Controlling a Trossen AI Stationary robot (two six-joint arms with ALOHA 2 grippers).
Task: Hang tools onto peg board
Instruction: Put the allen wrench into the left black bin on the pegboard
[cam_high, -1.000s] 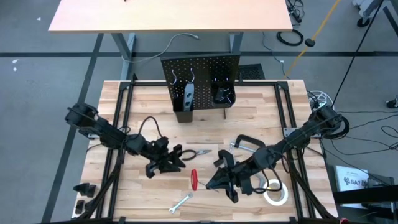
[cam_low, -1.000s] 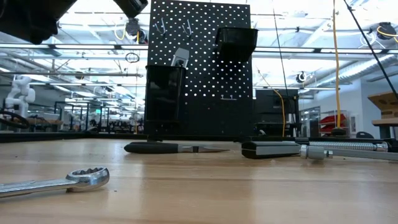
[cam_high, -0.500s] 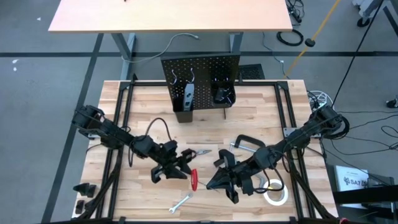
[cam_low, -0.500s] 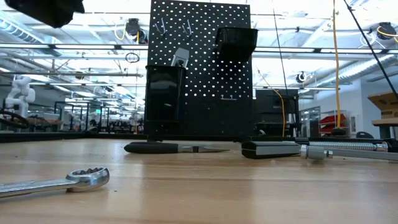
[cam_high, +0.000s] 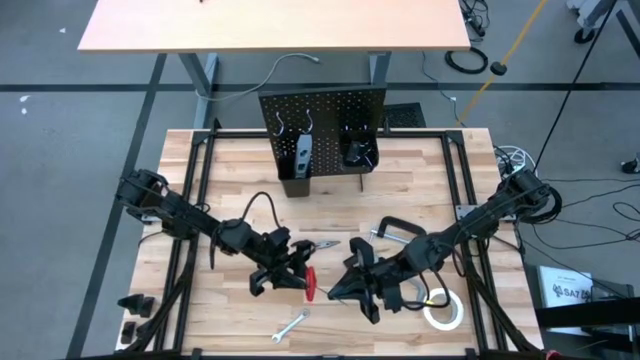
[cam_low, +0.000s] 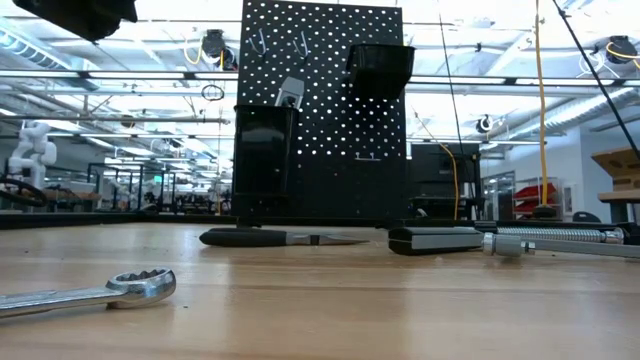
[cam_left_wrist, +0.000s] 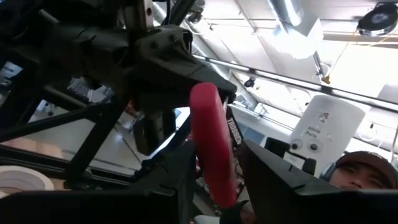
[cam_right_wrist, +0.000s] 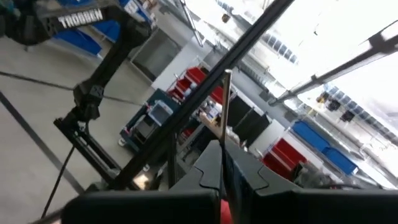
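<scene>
Left tool (cam_high: 297, 275) has reached, still part open around red-handled screwdriver (cam_high: 310, 288); right tool (cam_high: 345, 290) closed on its shaft; pliers (cam_high: 322, 245) beside.

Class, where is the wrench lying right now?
In the high view the wrench lies flat near the table's front edge, just in front of the red-handled screwdriver, with the tape roll off to its right.

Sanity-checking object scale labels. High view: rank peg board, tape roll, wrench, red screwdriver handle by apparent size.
1. peg board, clearly largest
2. tape roll
3. wrench, long but thin, close to the tape roll, so unsure
4. red screwdriver handle, partly hidden by the left gripper
</scene>
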